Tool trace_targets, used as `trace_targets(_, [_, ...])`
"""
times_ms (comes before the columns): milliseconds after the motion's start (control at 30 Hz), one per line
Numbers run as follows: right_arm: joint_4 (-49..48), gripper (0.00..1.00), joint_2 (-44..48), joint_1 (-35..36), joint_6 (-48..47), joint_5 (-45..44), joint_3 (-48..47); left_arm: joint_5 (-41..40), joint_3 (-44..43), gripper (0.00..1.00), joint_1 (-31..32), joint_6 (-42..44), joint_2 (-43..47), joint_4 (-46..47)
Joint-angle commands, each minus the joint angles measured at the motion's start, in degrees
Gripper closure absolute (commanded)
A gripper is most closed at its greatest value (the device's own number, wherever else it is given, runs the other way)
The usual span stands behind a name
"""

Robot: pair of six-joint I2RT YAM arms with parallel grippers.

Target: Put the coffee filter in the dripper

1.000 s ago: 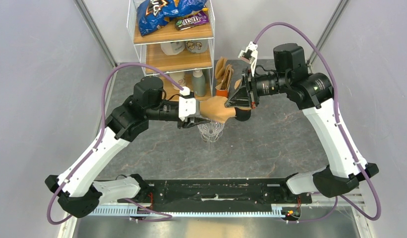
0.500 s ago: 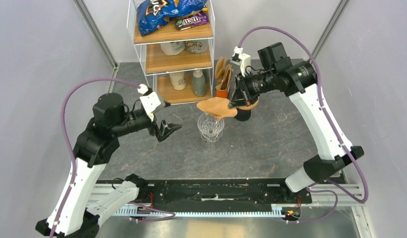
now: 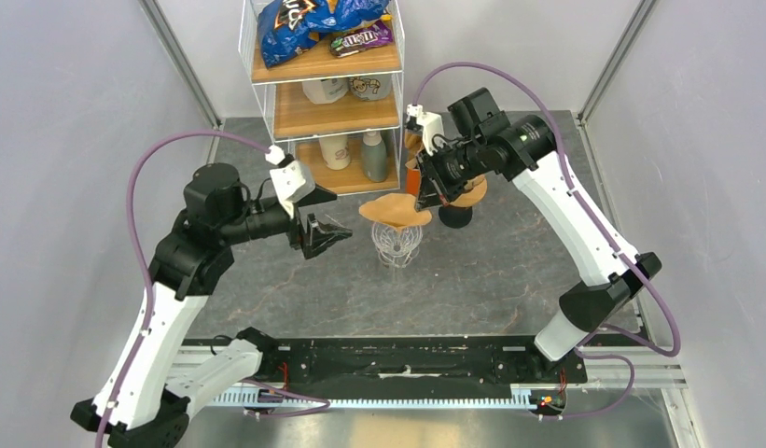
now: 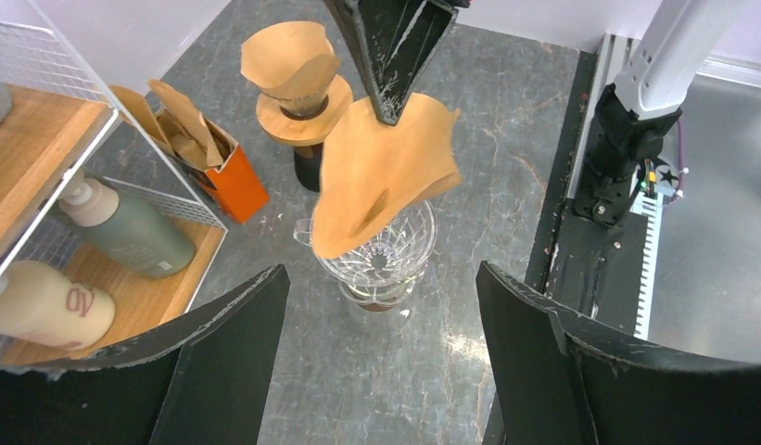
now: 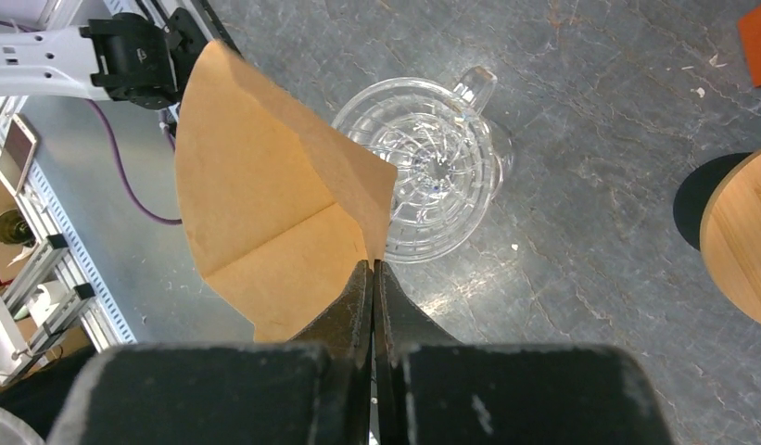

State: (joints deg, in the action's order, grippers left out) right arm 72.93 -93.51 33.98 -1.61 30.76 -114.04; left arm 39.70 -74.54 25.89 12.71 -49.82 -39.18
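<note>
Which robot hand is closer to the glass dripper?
Right. The right gripper pinches the coffee filter just above the dripper; the left gripper hangs open, off to its side.

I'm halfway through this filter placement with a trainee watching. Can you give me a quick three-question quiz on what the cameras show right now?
1. True or false: the right gripper is shut on the coffee filter.
2. Relative to the glass dripper, the coffee filter is: A) pressed fully down inside it; B) held over it, not seated; C) lying loose beside it.
3. Fill in: the left gripper is ___ and holds nothing.

Key: 1 true; 2 B; 3 open.
</note>
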Motion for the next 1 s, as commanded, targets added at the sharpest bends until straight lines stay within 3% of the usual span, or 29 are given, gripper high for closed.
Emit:
trace_targets(0, [-5.10, 1.00, 0.19, -0.08, -0.24, 0.09, 3.80, 5.02, -1.83, 0.19, 0.26, 5.63, -2.12, 1.05])
trace_targets(200, [-11.46, 1.00, 1.94, -0.01, 0.10, 0.18, 10.56, 5.09, -2.14, 0.23, 3.54, 8.84, -6.04, 0.33])
trace_targets(533, [-14.82, 1.00, 2.93, 0.04, 0.02, -0.35, 16.74, -0.31, -0.12, 0.18, 15.33, 18.89, -12.24, -1.30])
trace_targets(967, [-14.88, 1.00, 4.25, -0.05, 0.13, -2.91, 16.25, -2.61, 1.57, 0.22, 18.39, 26.32, -18.71, 0.18])
